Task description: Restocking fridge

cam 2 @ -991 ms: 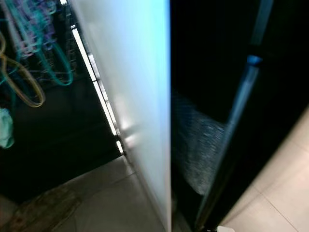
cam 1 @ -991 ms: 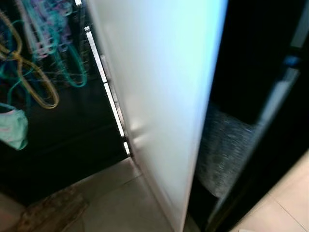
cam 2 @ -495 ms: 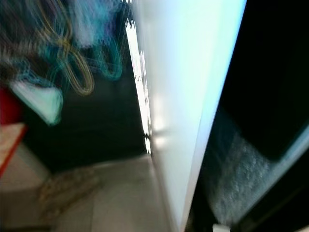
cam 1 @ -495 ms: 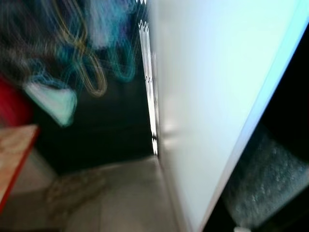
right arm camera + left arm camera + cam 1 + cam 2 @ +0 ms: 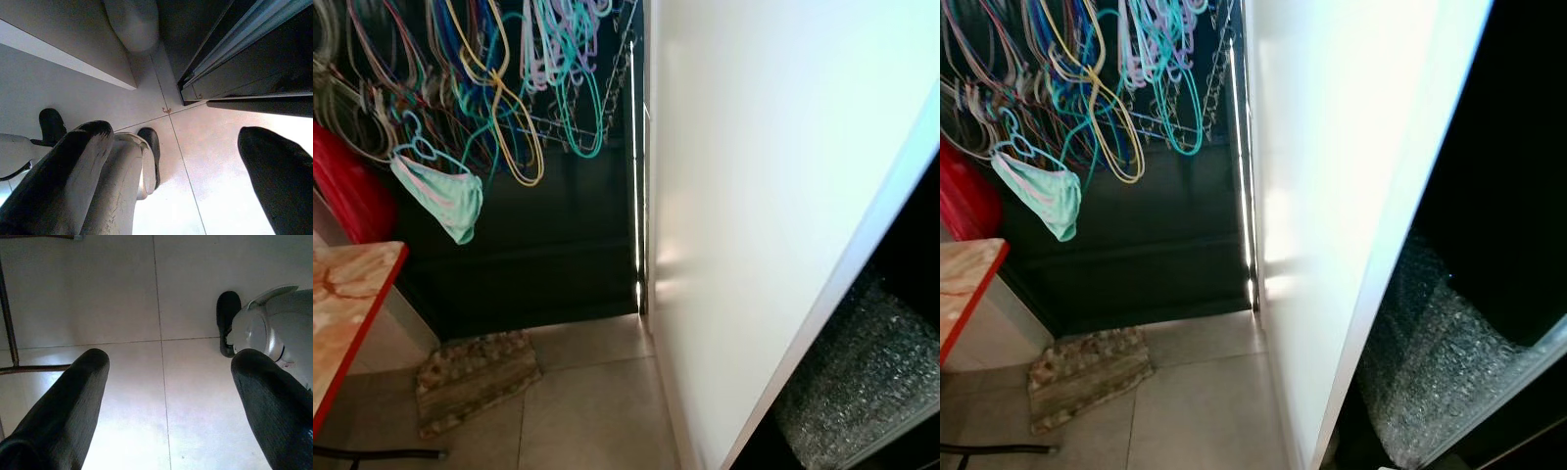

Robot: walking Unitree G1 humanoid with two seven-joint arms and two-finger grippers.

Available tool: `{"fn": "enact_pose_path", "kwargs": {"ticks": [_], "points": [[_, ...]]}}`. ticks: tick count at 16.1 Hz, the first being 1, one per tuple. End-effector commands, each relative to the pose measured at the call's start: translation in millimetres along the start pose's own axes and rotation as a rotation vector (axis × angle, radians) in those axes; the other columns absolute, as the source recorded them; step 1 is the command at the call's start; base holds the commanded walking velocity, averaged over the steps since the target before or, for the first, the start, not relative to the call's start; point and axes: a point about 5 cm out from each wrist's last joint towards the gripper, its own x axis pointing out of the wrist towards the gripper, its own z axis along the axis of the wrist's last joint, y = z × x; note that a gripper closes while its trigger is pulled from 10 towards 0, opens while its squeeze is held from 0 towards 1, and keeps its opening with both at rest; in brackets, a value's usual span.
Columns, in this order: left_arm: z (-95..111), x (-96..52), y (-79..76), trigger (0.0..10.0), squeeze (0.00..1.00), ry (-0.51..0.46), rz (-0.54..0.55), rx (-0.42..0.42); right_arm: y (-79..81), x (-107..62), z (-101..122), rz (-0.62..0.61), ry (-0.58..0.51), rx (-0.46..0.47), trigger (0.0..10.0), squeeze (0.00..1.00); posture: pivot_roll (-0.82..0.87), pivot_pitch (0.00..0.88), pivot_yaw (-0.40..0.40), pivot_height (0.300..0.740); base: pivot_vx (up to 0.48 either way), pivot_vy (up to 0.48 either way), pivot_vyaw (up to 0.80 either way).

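- A white partition panel (image 5: 773, 196) stood on the floor, taking up the middle and right of the head views.
- At lower right, beyond the panel's edge, the dark gap beside the black cabinet held a sheet of bubble wrap (image 5: 1430, 362); what else it contained could not be made out.
- At upper left, a cluster of coloured hangers (image 5: 499, 88) hung against a dark wall, with a mint-green garment (image 5: 445, 196) dangling from one.
- A small mat (image 5: 475, 377) lay on the tiled floor (image 5: 587, 411) at lower left, beside the red-edged corner of a worktop (image 5: 347, 304).
- The left end effector (image 5: 168, 382) hung released over bare tiles, grasping nothing.
- The right end effector (image 5: 181, 156) was likewise spread and empty, above the floor near the robot's feet.
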Motion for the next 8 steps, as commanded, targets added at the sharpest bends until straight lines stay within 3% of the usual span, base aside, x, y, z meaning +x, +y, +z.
{"fn": "enact_pose_path", "kwargs": {"ticks": [1, 8], "points": [[-3.1, -0.8, 2.7, 10.0, 0.0, 0.011, 0.006, -0.007, 0.0, -0.2, -0.9, 0.0, 0.001, 0.001, 10.0, 0.0, -0.05, 0.0, 0.056, 0.74, -0.247, 0.0, 0.0], [-2.2, -0.7, 3.9, 10.0, 0.0, 0.01, 0.011, -0.023, 1.2, 0.0, -1.5, 0.002, 0.005, 0.007, 10.0, 0.0, -0.04, 0.0, 0.056, 0.74, -0.261, 0.0, 0.0]]}}
